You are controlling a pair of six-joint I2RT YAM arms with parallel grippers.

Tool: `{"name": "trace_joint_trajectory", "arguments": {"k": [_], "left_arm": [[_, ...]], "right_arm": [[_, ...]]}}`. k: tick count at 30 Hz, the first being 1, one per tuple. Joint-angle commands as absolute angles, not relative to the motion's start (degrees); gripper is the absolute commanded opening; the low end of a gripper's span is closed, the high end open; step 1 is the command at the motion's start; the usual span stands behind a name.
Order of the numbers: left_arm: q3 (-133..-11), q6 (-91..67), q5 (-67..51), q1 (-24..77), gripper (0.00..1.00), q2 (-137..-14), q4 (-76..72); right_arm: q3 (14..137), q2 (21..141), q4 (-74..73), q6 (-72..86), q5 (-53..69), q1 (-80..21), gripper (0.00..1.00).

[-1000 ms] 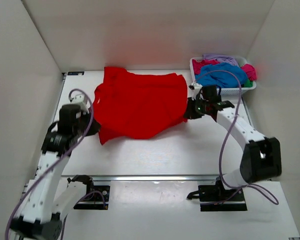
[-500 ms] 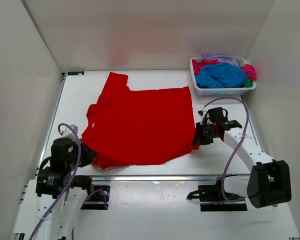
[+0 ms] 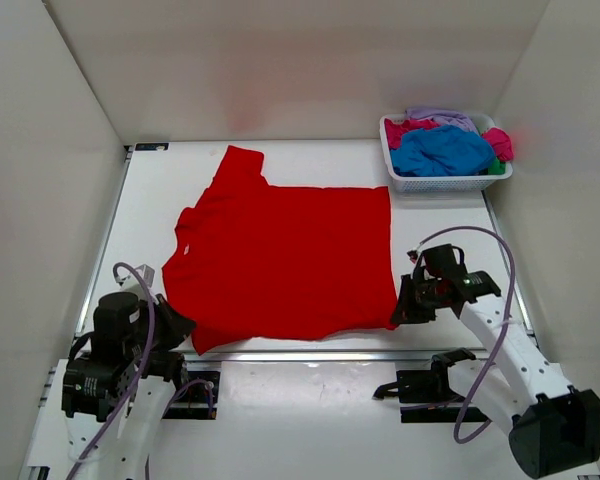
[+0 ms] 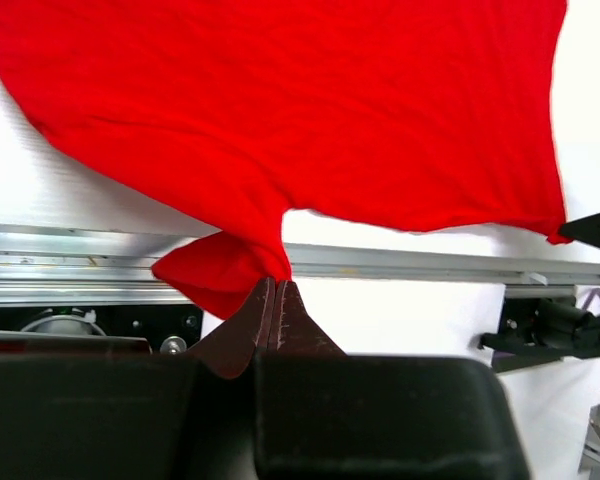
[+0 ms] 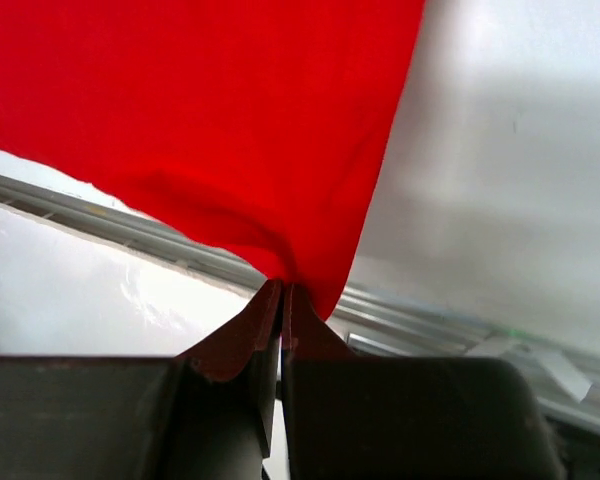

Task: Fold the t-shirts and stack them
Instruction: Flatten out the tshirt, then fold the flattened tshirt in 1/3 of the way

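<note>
You have the red t-shirt (image 3: 280,255) spread across the middle of the worktop (image 3: 440,235). Its collar faces the left edge, its hem runs along the right side, and one sleeve points at the far edge. The left gripper (image 4: 277,292) is clenched on a bunched flap at the near-left corner. That flap is probably the near sleeve, though the cloth is too crumpled there to be sure. The right gripper (image 5: 282,292) is pinched tight on the near-right hem corner. Both corners sit right at the near edge, over the metal rail (image 4: 70,262).

The step in hand looks like laying the shirt flat before the first fold:

- Hold an even pull between the two arms, so the near edge lies straight and does not sag in the middle.
- Carry both corners a little toward the far edge, so no cloth hangs over the rail.
- Lower both corners onto the surface together, and only then let go.
- The left flap will likely need smoothing out afterwards.

The other t-shirts (image 3: 442,150) wait heaped in the basket (image 3: 450,184) at the far-right corner, well apart from this one.
</note>
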State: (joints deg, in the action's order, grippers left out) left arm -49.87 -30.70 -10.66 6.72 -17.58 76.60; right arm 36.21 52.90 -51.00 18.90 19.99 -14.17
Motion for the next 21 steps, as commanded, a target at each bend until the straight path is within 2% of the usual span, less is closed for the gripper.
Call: {"name": "trace_joint_trajectory", "arguments": {"k": [1,6,10,17,21], "left_arm": [[-50.2,-31.4,-13.0,6.7,0.0,-16.3,78.6],[-50.4,-27.4,-12.9,4.7,0.0,-18.2,77.3],[-52.5,-26.9,-11.0,5.4,0.0,-22.3,70.3],[-54.7,-33.1,-4.4,10.0,0.0,-35.0,52.8],[-57.0,-32.9,-0.9,10.3,0.0,-40.1,49.1]], "right_arm": [[34.8,47.9,-56.2,23.2,18.6,-12.8,0.0],[34.0,46.6,-57.9,20.9,19.2,-9.4,0.0],[34.9,48.8,-57.2,19.3,19.6,-8.0,0.0],[38.6,58.5,-52.0,17.4,21.9,-10.3,0.0],[42.4,64.6,-50.5,14.3,22.0,-9.0,0.01]]}}
